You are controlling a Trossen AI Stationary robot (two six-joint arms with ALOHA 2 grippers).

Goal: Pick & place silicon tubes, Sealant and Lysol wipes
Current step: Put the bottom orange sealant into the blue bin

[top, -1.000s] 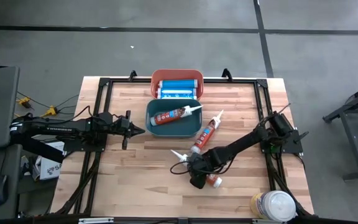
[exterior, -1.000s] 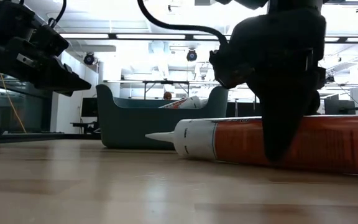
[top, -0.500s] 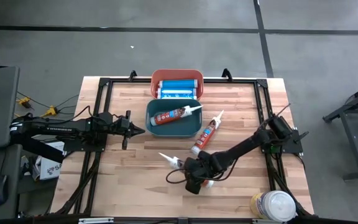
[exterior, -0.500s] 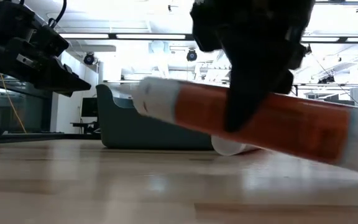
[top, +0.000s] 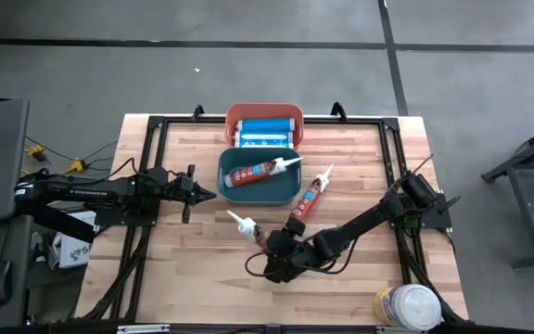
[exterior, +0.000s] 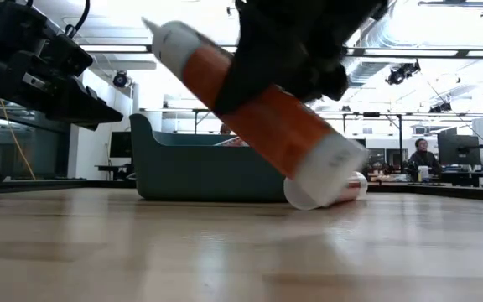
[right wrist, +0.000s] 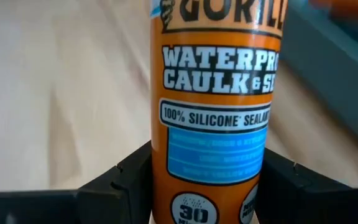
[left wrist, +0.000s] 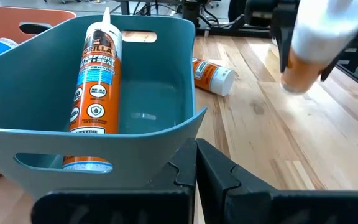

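My right gripper (top: 276, 255) is shut on an orange silicone sealant tube (exterior: 258, 109) with a white nozzle (top: 237, 221), held above the table's middle front. A second orange tube (top: 309, 195) lies on its side on the wood right of the teal bin (top: 232, 186). A third tube (left wrist: 95, 81) leans inside that bin. My left gripper (top: 207, 195) is shut and empty, hovering just left of the teal bin. The Lysol wipes canister (top: 406, 306) stands on its base at the front right corner. My right gripper pinches the tube's round body (right wrist: 213, 155) between its two fingers (right wrist: 120, 177), one on each side, lying across the tube. The gripper comes at it from above (exterior: 292, 42). The tube is lifted clear of the table and tilted, nozzle end high and flat end (exterior: 325, 172) low.
An orange-red bin (top: 264, 113) with blue cartridges (top: 265, 130) stands behind the teal bin at the far edge. A black frame (top: 392, 158) borders the table top. Bare wood lies in front of the left gripper and along the front edge.
My right gripper has risen with the tube and gone a little toward the table's left edge. The tube lay flat on the wood a second ago. It is now lifted clear, tipped nozzle-up, with its nozzle swung toward the far left.
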